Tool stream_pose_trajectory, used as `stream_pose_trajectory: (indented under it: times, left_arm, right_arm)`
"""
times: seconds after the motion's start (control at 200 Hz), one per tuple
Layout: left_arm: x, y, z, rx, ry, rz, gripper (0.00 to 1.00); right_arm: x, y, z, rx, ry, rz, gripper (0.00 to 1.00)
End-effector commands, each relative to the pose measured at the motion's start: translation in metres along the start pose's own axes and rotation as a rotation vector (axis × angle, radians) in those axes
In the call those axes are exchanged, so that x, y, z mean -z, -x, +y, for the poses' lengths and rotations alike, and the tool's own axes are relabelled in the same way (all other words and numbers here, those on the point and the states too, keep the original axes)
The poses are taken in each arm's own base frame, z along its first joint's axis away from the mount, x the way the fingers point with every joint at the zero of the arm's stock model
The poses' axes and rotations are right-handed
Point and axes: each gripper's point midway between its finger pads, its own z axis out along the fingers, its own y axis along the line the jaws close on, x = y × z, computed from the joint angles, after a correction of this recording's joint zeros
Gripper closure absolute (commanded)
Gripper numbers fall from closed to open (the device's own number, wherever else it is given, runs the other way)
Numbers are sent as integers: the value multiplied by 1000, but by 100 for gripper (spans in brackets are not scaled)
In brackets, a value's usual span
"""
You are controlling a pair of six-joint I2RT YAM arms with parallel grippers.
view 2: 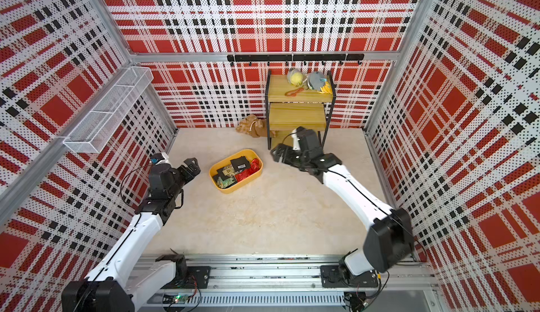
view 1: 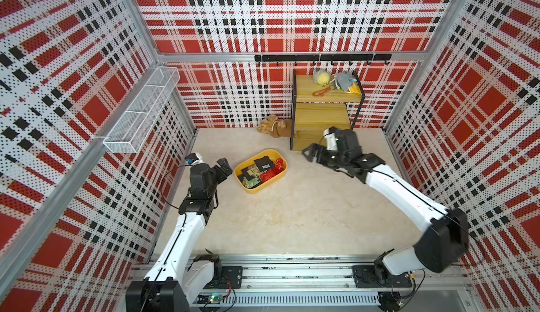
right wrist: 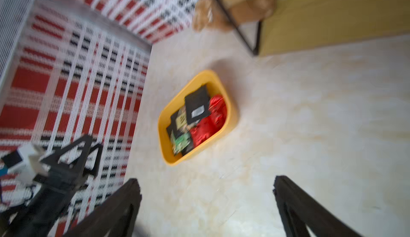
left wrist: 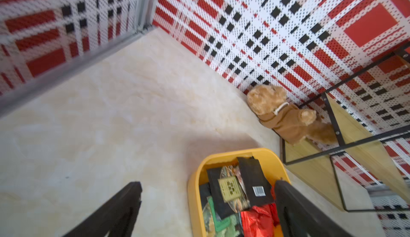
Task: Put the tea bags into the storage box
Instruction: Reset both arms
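The yellow storage box (view 1: pixel 249 191) (view 2: pixel 224 191) sits on the beige floor left of centre. Several tea bags (view 1: pixel 264 167) (view 2: pixel 238 168), black and shiny red, lie piled inside it. None shows on the floor outside. My left gripper (view 1: pixel 226 169) (view 2: pixel 194 167) hovers just left of the box, open and empty; in its wrist view the box rim (left wrist: pixel 192 193) and the tea bags (left wrist: pixel 255 180) sit between its wide fingers (left wrist: pixel 124 202). My right gripper (view 1: pixel 309 152) (view 2: pixel 277 153) is open and empty, right of the box near the shelf, and sees the box (right wrist: pixel 165 151) from a distance.
A wooden tiered shelf (view 1: pixel 321 111) stands at the back with small plush toys (view 1: pixel 336 81) on top. A tan plush toy (view 1: pixel 273 126) lies against the back wall beside it. A white wire basket (view 1: pixel 143 111) hangs on the left wall, and a black hook rail (view 1: pixel 321 58) on the back wall.
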Motion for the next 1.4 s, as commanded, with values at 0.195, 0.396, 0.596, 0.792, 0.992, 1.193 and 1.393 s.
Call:
stream_pose_trajectory:
  times: [0.195,0.396,0.596,0.792,0.992,1.193,1.393]
  left_arm:
    - [5,-17,32,-310,137,-312,1]
    - [22,-20,37,-313,38,-480,1]
    - [-2,-36,44,-363,41,-449,1]
    - [-1,-38,45,-366,35,-473,1]
    - [-26,-35,51,-353,130,-432,1]
    - [-28,-36,50,-356,137,-427,1]
    - [-30,-37,50,-358,138,-422,1]
  right_arm:
    - [101,35,-154,272,-666,-590,0]
    - [98,12,-207,356,-842,-629,0]
    - [86,2,-242,312,-783,-721,0]
    - [78,-9,-265,315,-757,-807,0]
    - [25,-25,-233,537,-546,-623,0]
    - [27,-17,-250,467,-645,-631,0]
    - [28,-16,-251,459,-643,-632,0]
